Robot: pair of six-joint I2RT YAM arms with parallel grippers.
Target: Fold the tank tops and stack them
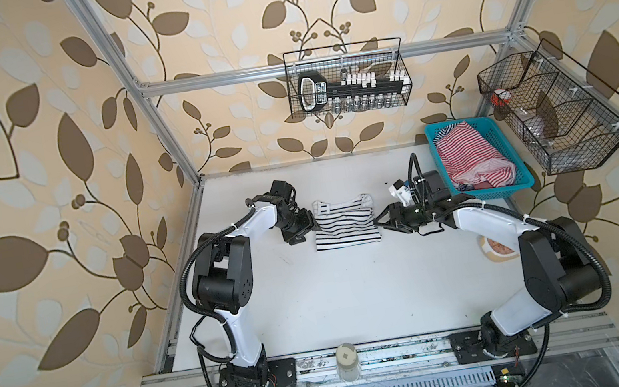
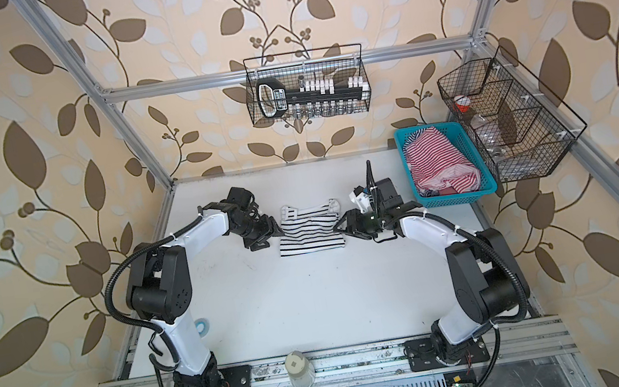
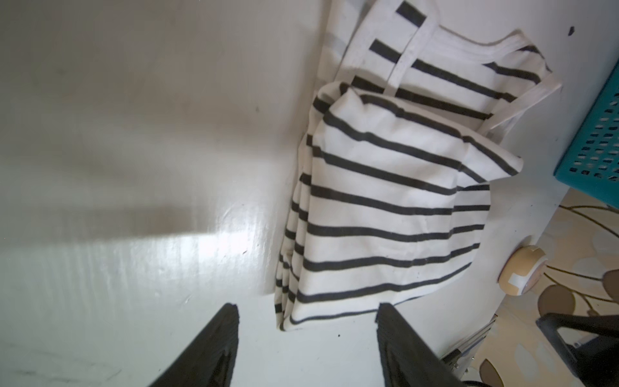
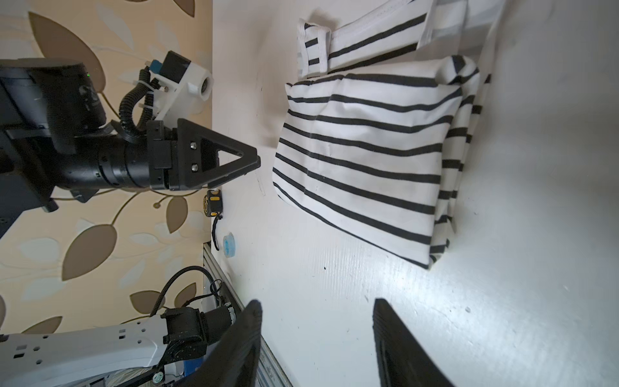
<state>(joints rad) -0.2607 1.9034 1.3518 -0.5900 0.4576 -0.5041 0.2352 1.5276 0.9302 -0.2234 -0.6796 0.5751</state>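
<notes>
A white tank top with black stripes [image 1: 346, 223] [image 2: 310, 229] lies folded on the white table, its straps toward the back wall. It fills much of both wrist views [image 3: 385, 201] [image 4: 365, 160]. My left gripper [image 1: 311, 226] [image 2: 277, 229] [image 3: 308, 310] hovers at its left edge, open, with only bare table between the fingers. At the shirt's right edge, my right gripper [image 1: 380, 222] [image 2: 340, 226] [image 4: 316, 303] is open and empty too. A red-striped tank top [image 1: 470, 154] [image 2: 441, 159] sits crumpled in the blue basket [image 1: 508, 187].
The blue basket stands at the back right of the table, close behind the right wrist. Two black wire baskets [image 1: 348, 79] [image 1: 563, 108] hang on the frame. A tape roll [image 1: 497, 249] lies by the right arm, a jar [image 1: 346, 359] on the front rail.
</notes>
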